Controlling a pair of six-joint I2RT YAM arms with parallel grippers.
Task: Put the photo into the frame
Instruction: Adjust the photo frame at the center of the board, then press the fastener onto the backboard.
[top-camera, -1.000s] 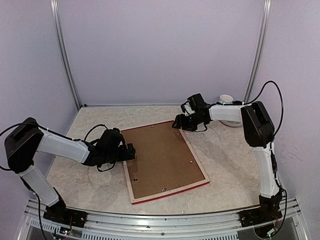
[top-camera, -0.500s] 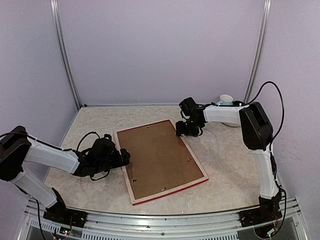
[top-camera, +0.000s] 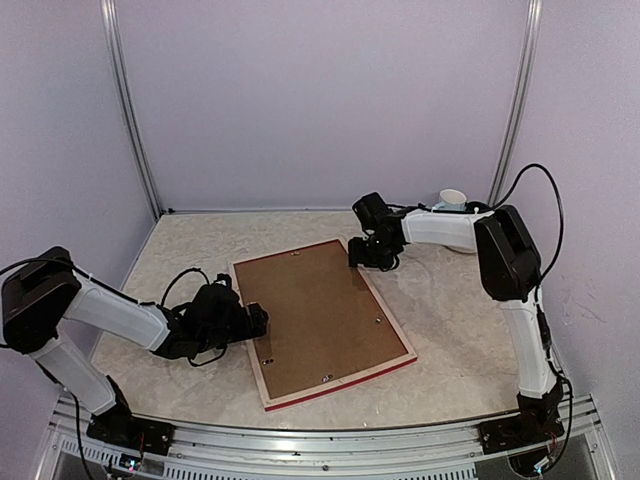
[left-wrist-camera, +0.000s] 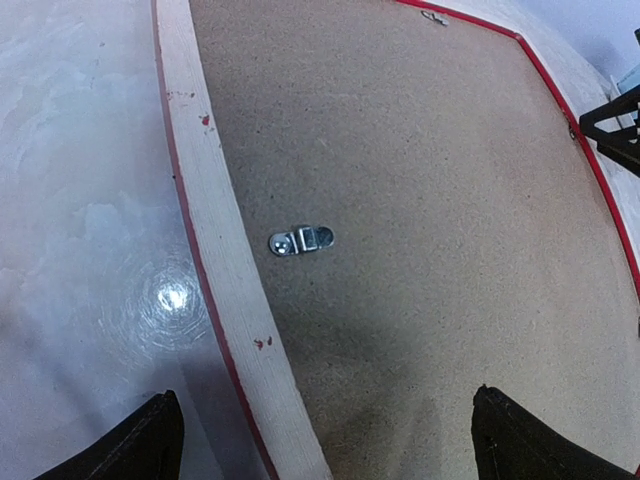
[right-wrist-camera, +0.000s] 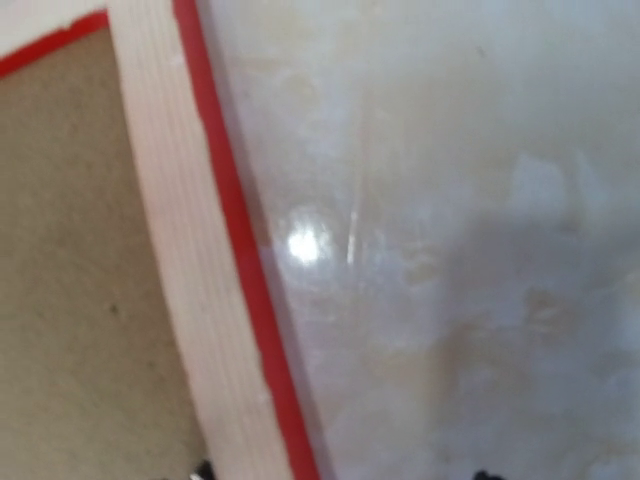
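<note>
Frame (left-wrist-camera: 222, 260): pale bare wood on back rim, faint grain lines, matt; red paint along edges, few red flecks on wood.
Backing board (left-wrist-camera: 420, 230): brown fibreboard, matt, finely speckled, looks slightly rough.
Turn clip (left-wrist-camera: 300, 240): small, bright metal, shiny.
Table (left-wrist-camera: 80, 200): marble-patterned top, smooth, glossy, lamp glare on it.
Walls (top-camera: 320, 100): flat matt lilac.
Corner posts (top-camera: 128, 110): silvery metal.
Left arm (top-camera: 115, 308): white and black plastic casing, smooth, slight sheen.
</note>
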